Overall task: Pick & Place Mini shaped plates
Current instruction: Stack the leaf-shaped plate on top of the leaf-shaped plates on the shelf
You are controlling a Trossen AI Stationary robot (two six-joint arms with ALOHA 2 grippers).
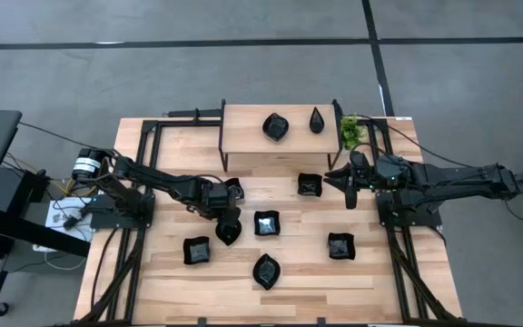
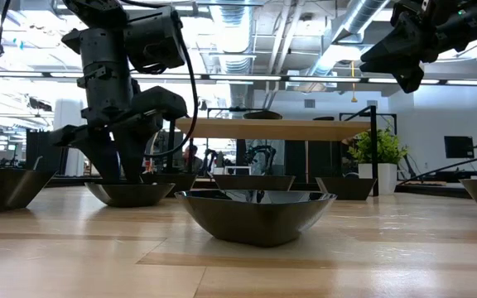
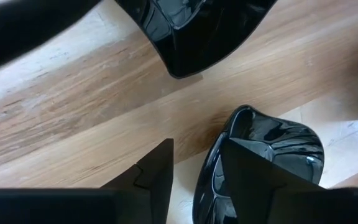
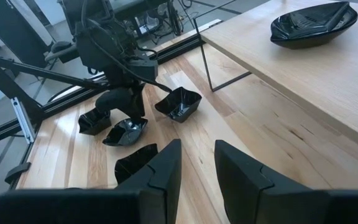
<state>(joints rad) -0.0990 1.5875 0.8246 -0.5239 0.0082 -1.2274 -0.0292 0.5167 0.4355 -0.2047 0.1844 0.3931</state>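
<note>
Both arms are matte black, jointed, draped with black cables; the left arm [image 1: 166,188] carries a silver base motor.

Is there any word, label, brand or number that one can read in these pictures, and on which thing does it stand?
None can be read.
The mini shaped plates are plain glossy black.
The wooden shelf and the table bear no print.
Screens in the room behind are too small to read.

Two plates [image 1: 275,126] on the raised shelf [image 1: 243,127] – plant [image 1: 350,132] at its right
</note>
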